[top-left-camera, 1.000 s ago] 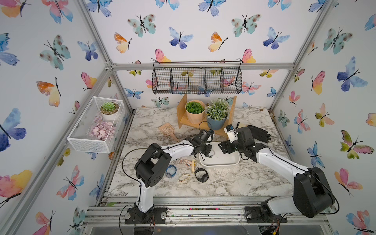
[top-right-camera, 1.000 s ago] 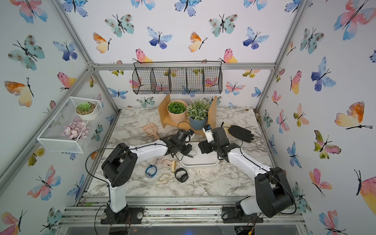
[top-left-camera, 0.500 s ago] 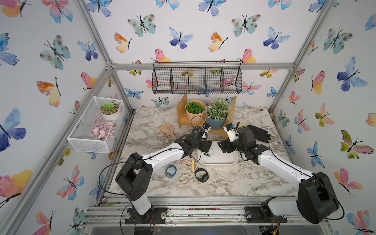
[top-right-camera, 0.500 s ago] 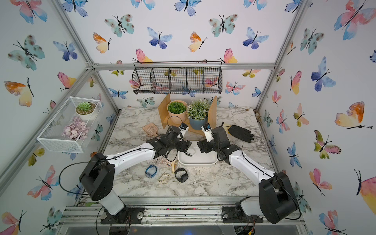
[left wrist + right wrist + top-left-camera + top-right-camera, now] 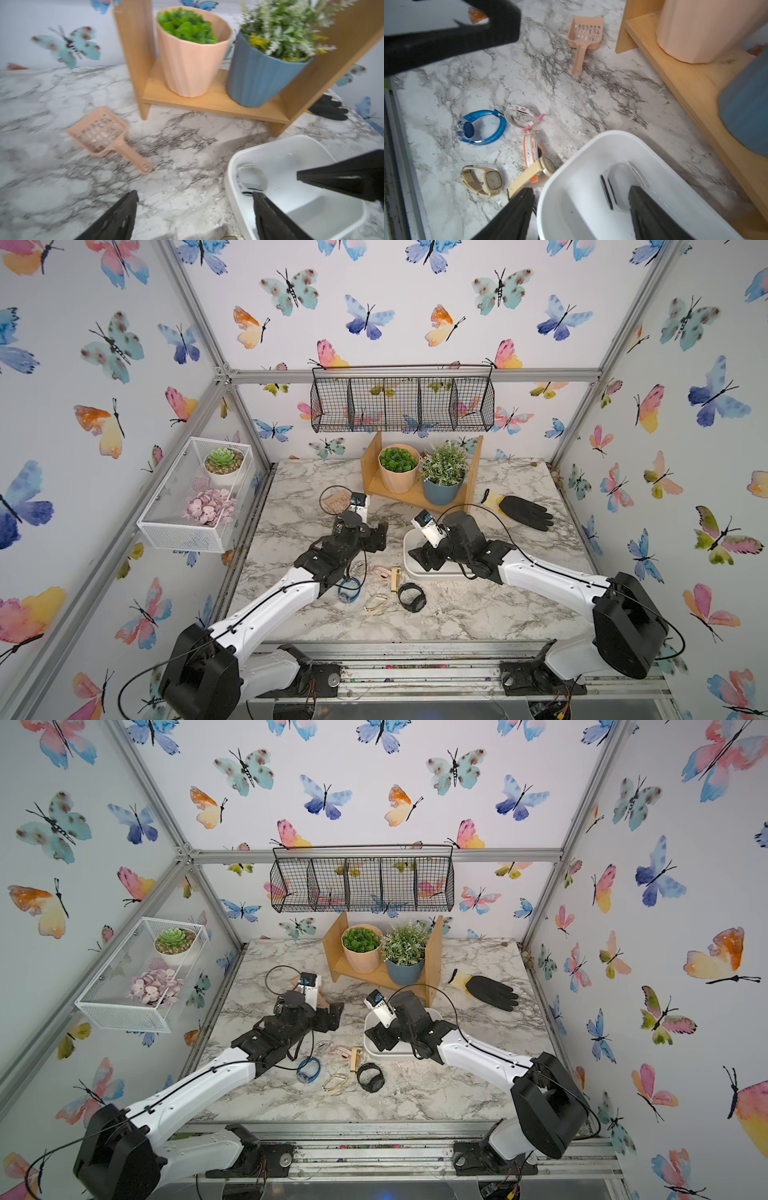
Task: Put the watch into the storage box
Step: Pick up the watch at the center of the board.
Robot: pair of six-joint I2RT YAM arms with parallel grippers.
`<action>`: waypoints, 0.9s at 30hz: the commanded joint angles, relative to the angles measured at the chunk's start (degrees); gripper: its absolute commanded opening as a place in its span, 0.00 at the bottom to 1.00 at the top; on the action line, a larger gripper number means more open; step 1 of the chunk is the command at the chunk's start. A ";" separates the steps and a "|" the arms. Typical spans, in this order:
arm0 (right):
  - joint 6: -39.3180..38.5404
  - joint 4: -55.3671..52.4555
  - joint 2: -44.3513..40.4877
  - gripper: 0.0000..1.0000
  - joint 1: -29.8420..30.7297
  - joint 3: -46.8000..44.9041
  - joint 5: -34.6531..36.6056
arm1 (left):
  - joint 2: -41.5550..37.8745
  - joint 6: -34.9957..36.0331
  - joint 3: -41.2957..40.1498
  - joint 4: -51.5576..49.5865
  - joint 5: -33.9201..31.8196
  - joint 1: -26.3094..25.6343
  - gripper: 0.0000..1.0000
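Right wrist view: white watch [image 5: 611,193] on edge inside storage box [image 5: 583,145].

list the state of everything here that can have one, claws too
storage box, upright on the table, one watch inside
white watch, on edge in the storage box
left claw, open, empty
right claw, open, empty, astride the storage box rim
blue watch, on the table, strap looped
black watch, on the table, strap looped
beige watch, on the table, face showing
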 commanded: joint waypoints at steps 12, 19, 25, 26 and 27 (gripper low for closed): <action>-5.63 -7.96 23.75 0.59 6.93 23.31 -3.98 | -7.26 -4.62 -6.78 -5.73 4.27 15.40 0.91; -5.42 -9.17 32.34 0.54 8.13 29.16 -4.71 | -6.61 -5.28 -8.04 -6.27 5.67 17.06 0.92; -5.42 -9.93 37.09 0.46 8.50 33.19 -5.16 | -5.29 -5.77 -8.86 -5.23 7.42 17.55 0.92; -5.42 -9.91 37.64 0.45 8.50 33.60 -5.24 | -5.09 -5.79 -8.92 -5.03 7.74 17.62 0.92; -5.42 -9.96 38.15 0.44 8.58 34.00 -5.22 | -4.99 -5.79 -9.09 -4.87 7.91 17.64 0.92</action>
